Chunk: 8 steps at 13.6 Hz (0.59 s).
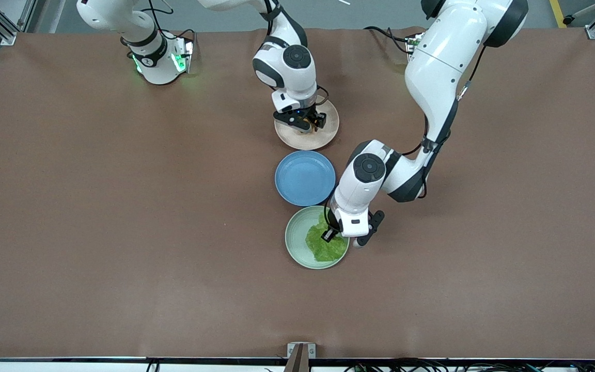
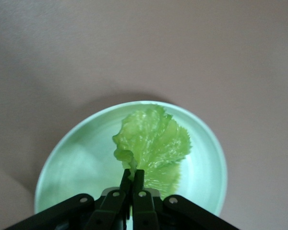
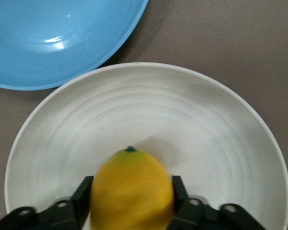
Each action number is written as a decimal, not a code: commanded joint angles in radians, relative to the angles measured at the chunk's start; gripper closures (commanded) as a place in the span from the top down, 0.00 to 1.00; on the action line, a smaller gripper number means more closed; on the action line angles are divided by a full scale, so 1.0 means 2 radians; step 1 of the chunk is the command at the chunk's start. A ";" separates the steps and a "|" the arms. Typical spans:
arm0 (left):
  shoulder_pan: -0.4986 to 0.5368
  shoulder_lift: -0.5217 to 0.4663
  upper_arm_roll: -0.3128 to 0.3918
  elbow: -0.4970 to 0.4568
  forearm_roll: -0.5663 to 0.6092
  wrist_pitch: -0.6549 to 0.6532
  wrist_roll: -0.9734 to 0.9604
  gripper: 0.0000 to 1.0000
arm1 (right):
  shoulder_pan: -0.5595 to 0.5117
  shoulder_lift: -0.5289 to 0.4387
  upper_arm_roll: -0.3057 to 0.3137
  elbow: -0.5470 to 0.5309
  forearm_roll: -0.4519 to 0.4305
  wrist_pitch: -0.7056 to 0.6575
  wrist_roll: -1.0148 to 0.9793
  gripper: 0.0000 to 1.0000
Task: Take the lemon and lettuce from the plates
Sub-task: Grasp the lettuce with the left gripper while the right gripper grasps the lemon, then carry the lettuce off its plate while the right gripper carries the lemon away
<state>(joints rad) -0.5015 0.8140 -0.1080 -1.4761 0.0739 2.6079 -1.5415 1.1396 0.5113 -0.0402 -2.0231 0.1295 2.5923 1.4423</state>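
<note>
The yellow lemon [image 3: 132, 189] sits between the two fingers of my right gripper [image 3: 130, 197], which is closing on it just over the beige-pink plate [image 3: 182, 120]. In the front view that gripper [image 1: 305, 123] is over the same plate [image 1: 328, 132]. My left gripper [image 2: 133, 178] is shut on the paler stem end of the green lettuce [image 2: 153, 143]. The rest of the leaf lies on the mint green plate [image 2: 81, 163]. In the front view this gripper [image 1: 329, 235] is at the lettuce [image 1: 323, 248] on that plate [image 1: 297, 243].
An empty blue plate [image 1: 305, 177] lies between the two other plates and shows in the right wrist view [image 3: 53, 38]. The three plates form a close row on the brown table cover [image 1: 122, 206]. The left arm's elbow hangs beside the blue plate.
</note>
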 commanded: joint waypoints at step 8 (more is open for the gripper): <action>0.096 -0.176 -0.036 -0.102 -0.016 -0.062 0.068 0.01 | -0.167 -0.141 -0.009 -0.017 -0.010 -0.193 -0.221 0.03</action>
<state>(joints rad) -0.3956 0.5802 -0.1222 -1.5047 0.0576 2.4751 -1.4998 0.9483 0.3279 -0.0767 -1.9840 0.1221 2.2646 1.1644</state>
